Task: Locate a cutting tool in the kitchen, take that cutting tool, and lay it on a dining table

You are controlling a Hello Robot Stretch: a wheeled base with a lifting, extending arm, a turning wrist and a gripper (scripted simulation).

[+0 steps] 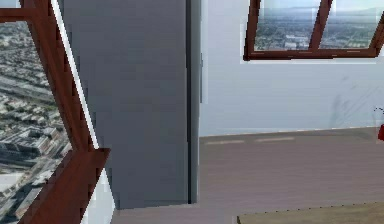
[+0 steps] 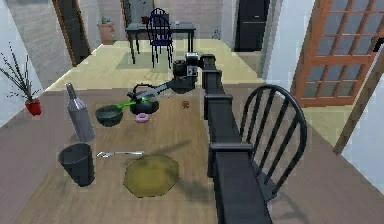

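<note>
1. The arm reaches out along the wooden tabletop, and the jaws sit at its far end, near the tabletop's far edge and just beside a dark kettle.
2. Whether the jaws are apart or together cannot be told. With the tabletop and small dark things behind them, it also cannot be told whether they hold anything.
3. The cutting tool cannot be named with certainty. A thin pale utensil lies flat between a dark cup and an olive plate. It is well apart from the jaws, toward the arm side view's lower left, with its long axis running across the view.
4. If the tool is at the jaws, the next move is probably to lower it onto the bare wood below.
5. Containers: the cup, a dark bowl and a grey bottle. Their contents cannot be made out.
6. A black chair stands close beside the arm.
</note>
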